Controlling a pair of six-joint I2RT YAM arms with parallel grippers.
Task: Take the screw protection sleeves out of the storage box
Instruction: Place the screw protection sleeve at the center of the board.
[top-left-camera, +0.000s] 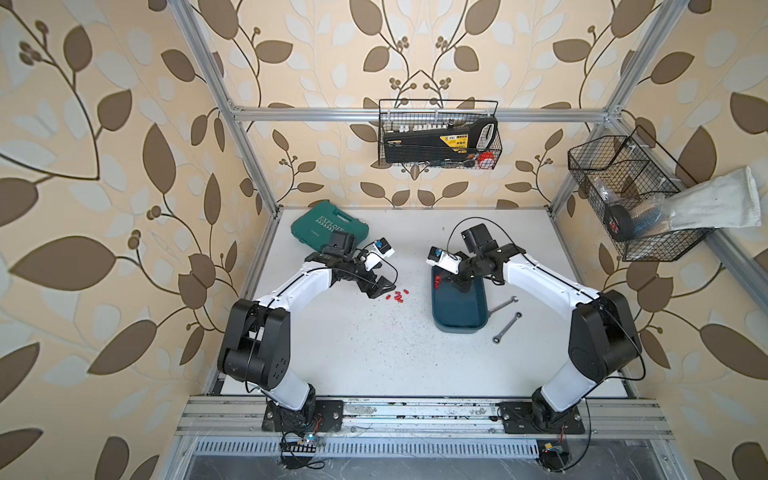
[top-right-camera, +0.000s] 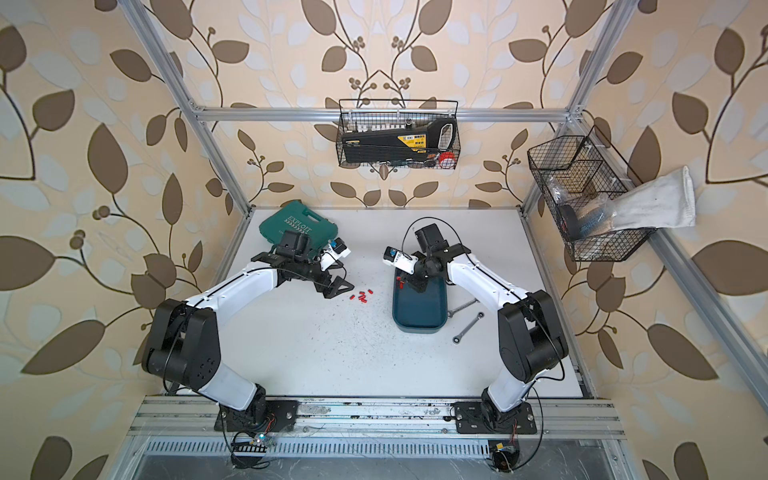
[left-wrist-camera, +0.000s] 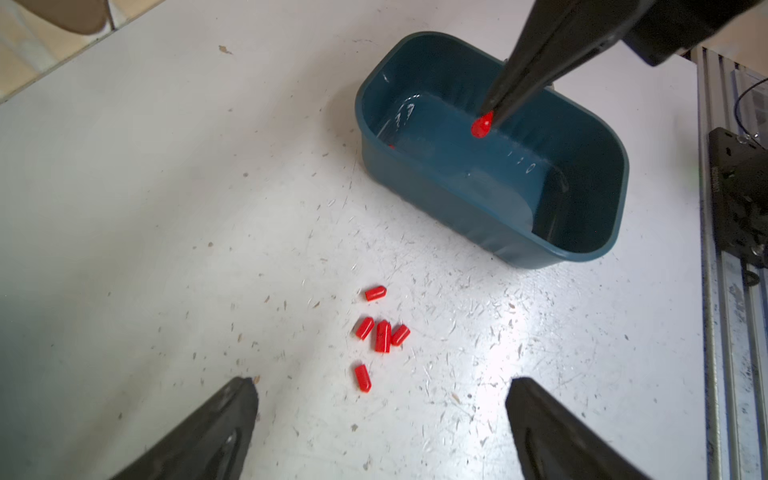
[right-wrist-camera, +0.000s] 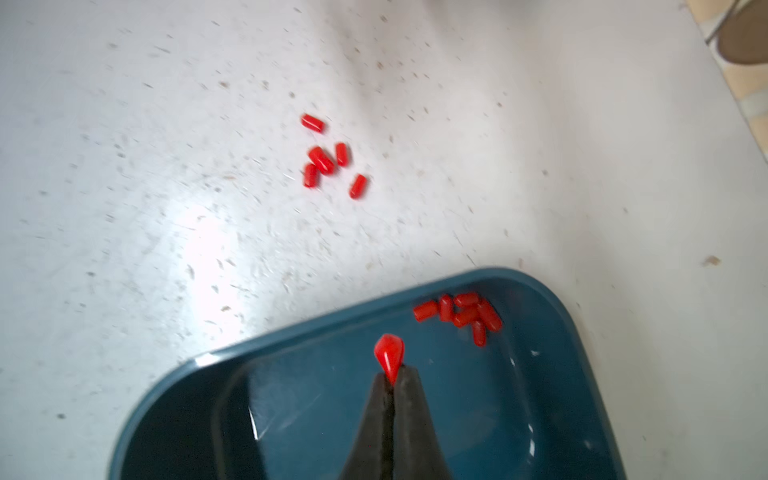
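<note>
We pinch one red screw protection sleeve (right-wrist-camera: 389, 355) in the tips of our right gripper (right-wrist-camera: 390, 376), jaws squeezed together on it, over the teal storage box (right-wrist-camera: 266, 340). A cluster of sleeves (right-wrist-camera: 461, 313) lies in one corner of the box. More loose sleeves (left-wrist-camera: 382, 336) lie on the white table (left-wrist-camera: 166, 208) beside the box, near our left gripper (left-wrist-camera: 380, 382), whose jaws stand wide apart, holding nothing.

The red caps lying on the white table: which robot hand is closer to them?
Left. The left hand hangs open right beside the red caps on the table. The right hand is farther off, over the blue box, pinching one cap.
</note>
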